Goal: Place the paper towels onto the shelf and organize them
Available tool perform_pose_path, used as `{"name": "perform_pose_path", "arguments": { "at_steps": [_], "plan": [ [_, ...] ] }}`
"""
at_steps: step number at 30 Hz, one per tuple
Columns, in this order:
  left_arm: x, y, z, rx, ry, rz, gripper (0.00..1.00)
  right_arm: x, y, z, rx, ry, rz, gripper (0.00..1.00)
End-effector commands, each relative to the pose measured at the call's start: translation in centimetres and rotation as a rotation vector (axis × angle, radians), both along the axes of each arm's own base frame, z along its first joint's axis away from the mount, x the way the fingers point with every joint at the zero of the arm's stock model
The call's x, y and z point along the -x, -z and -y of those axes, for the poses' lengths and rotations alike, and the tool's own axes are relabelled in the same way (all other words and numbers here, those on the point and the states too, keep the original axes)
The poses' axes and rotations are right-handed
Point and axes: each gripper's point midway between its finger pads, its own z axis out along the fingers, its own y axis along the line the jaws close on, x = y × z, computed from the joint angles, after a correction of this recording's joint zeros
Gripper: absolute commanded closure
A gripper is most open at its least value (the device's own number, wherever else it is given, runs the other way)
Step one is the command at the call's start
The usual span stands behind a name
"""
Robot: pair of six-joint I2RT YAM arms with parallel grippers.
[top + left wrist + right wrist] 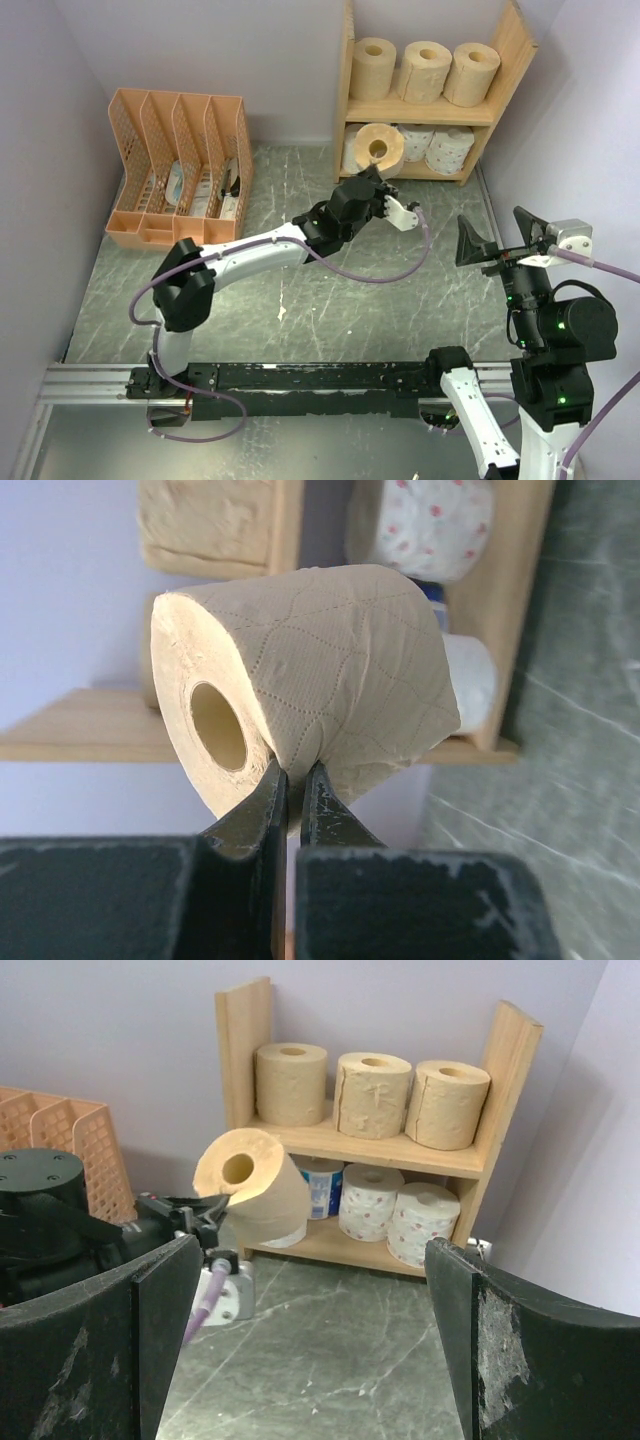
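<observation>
The left gripper pinches the wall of a tan roll, held in the middle of the left wrist view, just in front of the lower left part of the shelf. Three tan rolls stand on the top tier and white rolls on the lower one. The right gripper, at the right edge of the top view, is wide open.

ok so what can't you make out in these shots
- Right wrist view: the held tan roll covers part of the blue-marked roll.
- Left wrist view: that roll blocks much of the shelf, and the frame crops the rest.
- Top view: the file organizer has contents too small to identify.
</observation>
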Motion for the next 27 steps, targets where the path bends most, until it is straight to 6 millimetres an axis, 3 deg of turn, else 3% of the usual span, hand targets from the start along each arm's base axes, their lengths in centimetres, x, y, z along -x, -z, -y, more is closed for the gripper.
{"name": "perform_pose_path", "arguments": {
  "at_steps": [1,6,12,19,27],
  "plan": [
    [-1.5,-8.1,1.4,0.007,0.025,0.328,0.93,-0.1,-0.2,0.3,-0.008,0.020,0.018,0.06],
    [-4.1,-11.1,2.5,0.007,0.031,0.373,0.93,0.0,0.3,0.4,-0.009,0.020,0.022,0.06],
    [-5.5,-12.1,3.8,-0.009,0.085,0.333,0.93,-0.6,0.7,0.2,0.005,0.018,0.008,0.06],
    [-6.8,-11.9,4.1,-0.057,0.110,0.271,0.93,-1.6,1.6,-0.2,0.018,-0.001,-0.007,0.05],
    [-7.3,-10.2,3.5,-0.095,0.147,0.197,0.93,-2.1,2.2,-0.4,0.022,-0.010,-0.011,0.05]
  ]
}}
